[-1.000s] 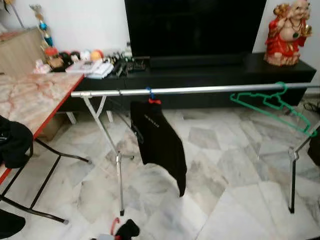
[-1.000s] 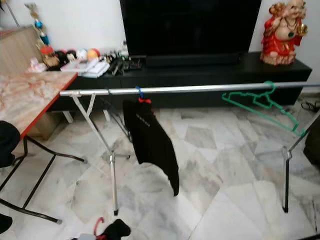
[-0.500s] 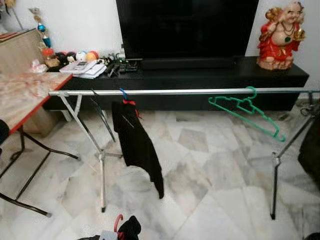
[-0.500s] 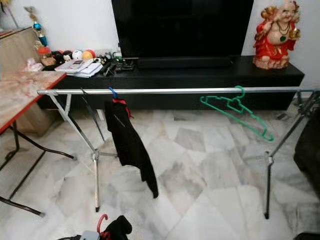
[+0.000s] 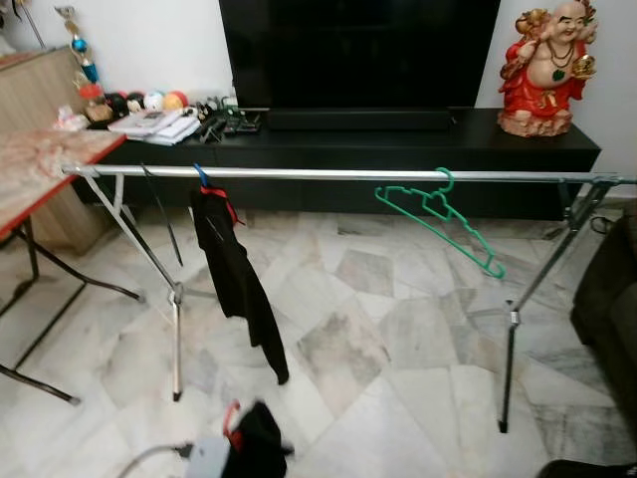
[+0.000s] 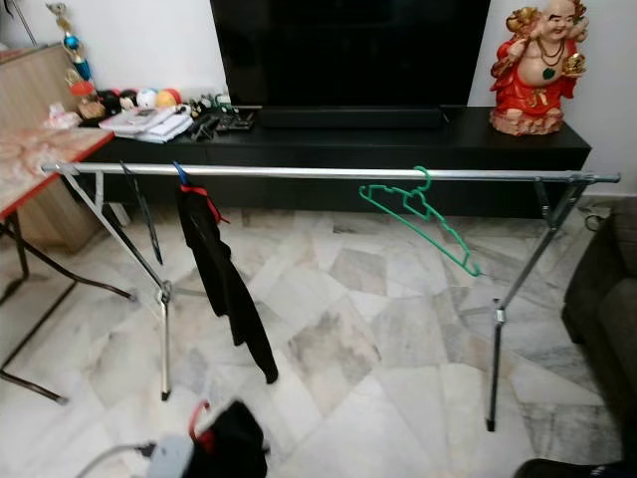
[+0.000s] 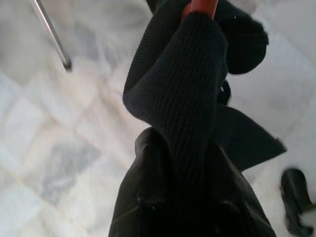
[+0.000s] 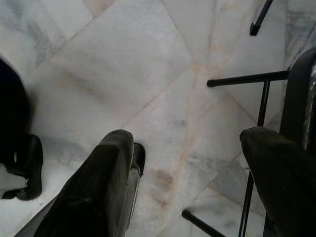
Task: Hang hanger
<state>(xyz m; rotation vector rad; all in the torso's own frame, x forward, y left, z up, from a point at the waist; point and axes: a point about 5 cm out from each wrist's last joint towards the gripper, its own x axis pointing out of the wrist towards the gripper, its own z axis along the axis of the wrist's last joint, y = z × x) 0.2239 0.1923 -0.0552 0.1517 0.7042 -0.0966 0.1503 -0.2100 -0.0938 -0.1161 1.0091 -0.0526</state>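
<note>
A long silver clothes rail (image 5: 328, 174) spans the room in front of me. A black garment (image 5: 234, 279) hangs near its left end on a blue-hooked hanger. An empty green hanger (image 5: 438, 214) hangs tilted right of the middle. Low in front of me, my left gripper (image 5: 224, 450) holds a red hanger (image 5: 231, 418) wrapped in black knitted cloth (image 7: 177, 98), well below the rail. The cloth hides its fingers. My right gripper (image 8: 187, 143) hangs open over the marble floor with nothing between its fingers.
Beyond the rail a black TV bench (image 5: 398, 149) carries a large TV (image 5: 358, 50) and a red figurine (image 5: 542, 65). A marble-topped table (image 5: 40, 164) stands at left and a dark sofa (image 5: 612, 309) at right. The rail's legs (image 5: 177, 329) splay onto the floor.
The whole picture has shifted left and widened as the camera moved, so both ends of the rail now show. The held hanger and cloth sit slightly higher in view.
</note>
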